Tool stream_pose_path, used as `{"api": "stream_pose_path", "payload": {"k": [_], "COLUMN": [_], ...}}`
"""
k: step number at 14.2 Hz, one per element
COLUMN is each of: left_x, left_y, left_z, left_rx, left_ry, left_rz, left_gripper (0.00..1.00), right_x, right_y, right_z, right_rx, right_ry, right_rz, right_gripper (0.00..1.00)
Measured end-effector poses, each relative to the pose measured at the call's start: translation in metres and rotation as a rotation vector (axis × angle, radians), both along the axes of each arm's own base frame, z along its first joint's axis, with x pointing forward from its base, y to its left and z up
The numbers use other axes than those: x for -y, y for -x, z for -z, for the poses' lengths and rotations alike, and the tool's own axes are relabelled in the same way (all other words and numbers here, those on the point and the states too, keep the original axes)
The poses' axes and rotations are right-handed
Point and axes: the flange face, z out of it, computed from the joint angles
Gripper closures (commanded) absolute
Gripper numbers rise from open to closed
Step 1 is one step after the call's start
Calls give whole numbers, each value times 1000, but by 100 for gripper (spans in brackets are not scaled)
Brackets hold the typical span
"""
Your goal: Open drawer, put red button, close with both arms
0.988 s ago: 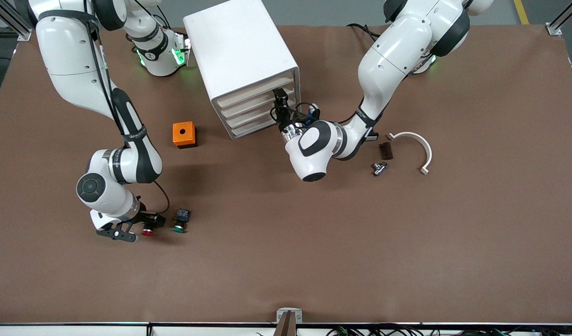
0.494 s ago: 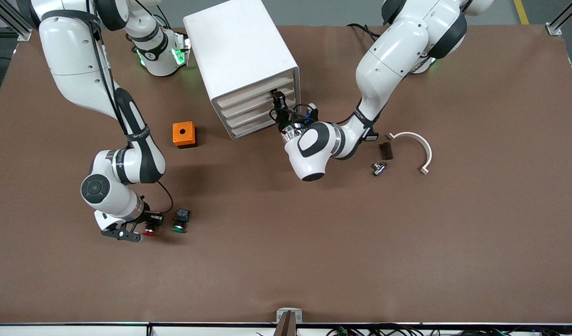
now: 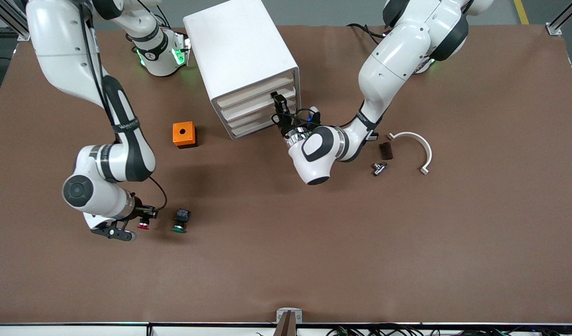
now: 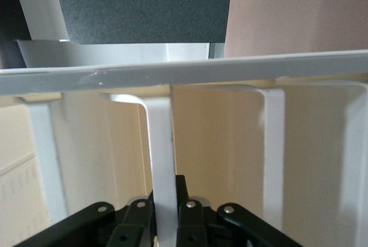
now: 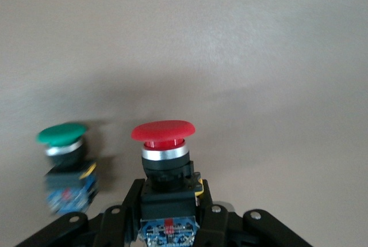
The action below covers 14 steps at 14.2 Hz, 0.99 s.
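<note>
The white cabinet [image 3: 234,46] stands near the arms' bases. Its uppermost drawer [image 3: 248,97] looks level with the three below. My left gripper [image 3: 277,100] is in front of the second drawer from the top, shut on a white upright rib of the drawer front [image 4: 230,74]; its fingers [image 4: 192,215] press that rib from both sides. The red button [image 3: 143,225] is at the right arm's end of the table, low over the brown surface. My right gripper [image 5: 167,201] is shut on its black body, with the red cap [image 5: 163,130] sticking out past the fingertips.
A green-capped button [image 3: 180,221] lies on the table right beside the red one, also seen as the green-capped button [image 5: 63,143]. An orange box with a hole [image 3: 184,134] sits beside the cabinet. A white curved piece [image 3: 414,140], a dark block [image 3: 385,150] and a metal fitting [image 3: 378,168] lie toward the left arm's end.
My right gripper has shut on the red button and drawn it away from the green one toward the right arm's end. My left gripper has shut on the drawer's rib.
</note>
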Motion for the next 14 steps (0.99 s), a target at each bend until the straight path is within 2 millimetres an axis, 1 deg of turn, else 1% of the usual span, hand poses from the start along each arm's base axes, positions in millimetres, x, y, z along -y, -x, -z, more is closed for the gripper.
{"api": "stream_pose_path", "payload": {"k": [2, 3, 4, 5, 6, 8, 10, 12, 13, 14], "left_x": [-13, -20, -27, -34, -42, -59, -74, -88, -95, -100], "left_y": [-14, -22, -29, -37, -45, -62, -77, -91, -97, -101], "left_z": [0, 0, -1, -1, -1, -2, -3, -3, -3, -3], "left_rx": [-10, -11, -11, -10, -9, -4, 1, 9, 10, 10], "left_ry": [-13, -13, -13, -12, -12, -12, -11, -11, -12, -12], "left_rz": [-26, -41, -56, -72, -88, -128, -163, -201, -216, -227], "left_gripper": [93, 93, 92, 92, 92, 92, 90, 87, 75, 51], "right_x": [-6, -15, -32, -54, -82, -144, -196, -241, -261, -280], "right_y": [7, 12, 19, 27, 37, 63, 90, 115, 128, 139], "right_z": [-47, -68, -87, -103, -115, -134, -149, -158, -159, -159], "right_rx": [-15, -21, -27, -35, -42, -48, -49, -47, -47, -46], "right_ry": [-16, -20, -22, -21, -16, -5, 4, 11, 16, 19], "right_rz": [84, 129, 176, 229, 276, 364, 434, 497, 523, 546], "right_gripper": [100, 100, 100, 100, 100, 100, 100, 100, 100, 100]}}
